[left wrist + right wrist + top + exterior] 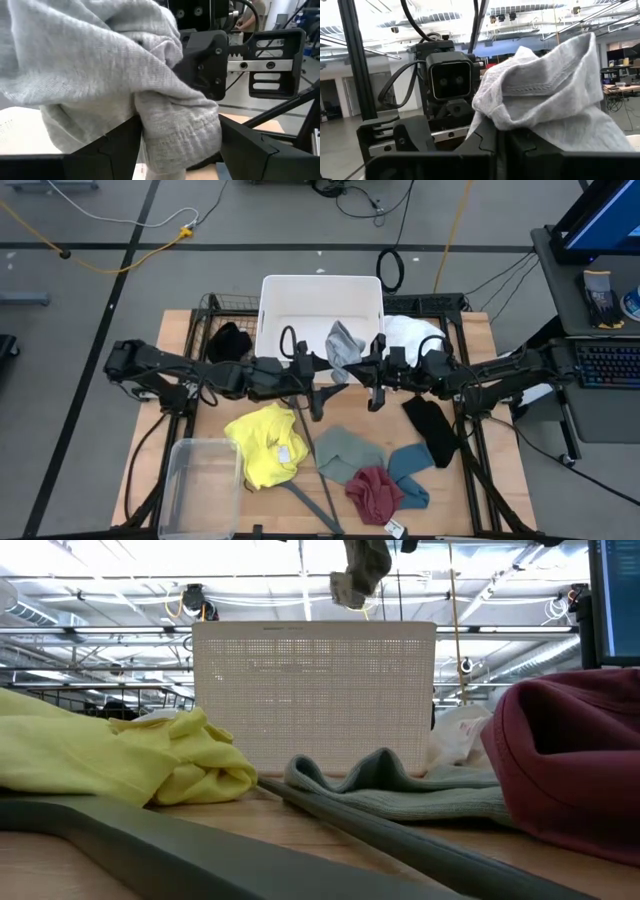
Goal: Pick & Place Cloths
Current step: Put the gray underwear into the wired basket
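Note:
A grey cloth (pixel 345 345) hangs in the air over the near wall of the white bin (pixel 320 290), with both grippers on it. My left gripper (pixel 333 367) comes from the table's left, my right gripper (pixel 364 367) from the right; only the right one is shut on the cloth. In the low view the cloth (pixel 360 570) dangles high above the bin (pixel 315 695). On the table lie yellow (pixel 268 445), sage green (pixel 348 452), teal (pixel 410 470), maroon (pixel 375 492) and black (pixel 432 430) cloths. Another black cloth (pixel 230 340) and a white one (pixel 410 335) flank the bin. My left gripper (pixel 175 150) has a thick bunched fold of the grey cloth (pixel 175 132) between its two fingers (pixel 120 145), which stand well apart. It comes level from the table's left. The cloth is clear of the table. My right gripper (pixel 501 145) pinches a thin part of the grey cloth (pixel 520 125) between its shut fingers, coming from the table's right and tilted slightly up. The cloth bulges loosely over the fingers; how many layers are pinched does not show.
A thin dark grey hanger (pixel 315 480) lies on the table between the yellow and sage green cloths. A clear plastic container (pixel 200 485) stands at the near left corner. A desk with a keyboard (pixel 605 365) is off to the right.

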Tool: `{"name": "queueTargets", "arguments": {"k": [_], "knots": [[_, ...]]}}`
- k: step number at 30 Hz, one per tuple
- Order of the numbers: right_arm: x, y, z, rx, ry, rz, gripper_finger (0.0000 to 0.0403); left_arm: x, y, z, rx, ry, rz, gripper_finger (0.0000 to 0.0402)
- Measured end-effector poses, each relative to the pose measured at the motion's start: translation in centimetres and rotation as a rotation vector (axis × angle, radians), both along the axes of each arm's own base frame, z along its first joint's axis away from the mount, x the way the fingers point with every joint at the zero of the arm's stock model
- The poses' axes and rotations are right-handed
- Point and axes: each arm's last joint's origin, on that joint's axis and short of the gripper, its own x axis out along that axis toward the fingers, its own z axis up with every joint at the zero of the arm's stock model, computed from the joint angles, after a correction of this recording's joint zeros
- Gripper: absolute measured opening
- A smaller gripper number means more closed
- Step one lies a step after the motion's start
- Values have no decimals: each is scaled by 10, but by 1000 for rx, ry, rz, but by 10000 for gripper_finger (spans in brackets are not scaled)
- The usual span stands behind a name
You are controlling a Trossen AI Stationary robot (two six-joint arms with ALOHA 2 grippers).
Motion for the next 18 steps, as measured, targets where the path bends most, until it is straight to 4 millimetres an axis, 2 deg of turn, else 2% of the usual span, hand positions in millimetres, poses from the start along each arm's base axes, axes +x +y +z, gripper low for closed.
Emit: {"name": "queueTargets", "arguments": {"k": [8, 15, 18], "knots": [[0, 0, 0, 39, -4, 13, 0, 0, 3, 1, -17, -18, 86, 250], [2, 9, -2, 56, -6, 49, 0, 0, 9, 1, -23, -21, 142, 250], [1, 13, -2, 57, -10, 62, 0, 0, 12, 1, -23, -16, 150, 236]]}}
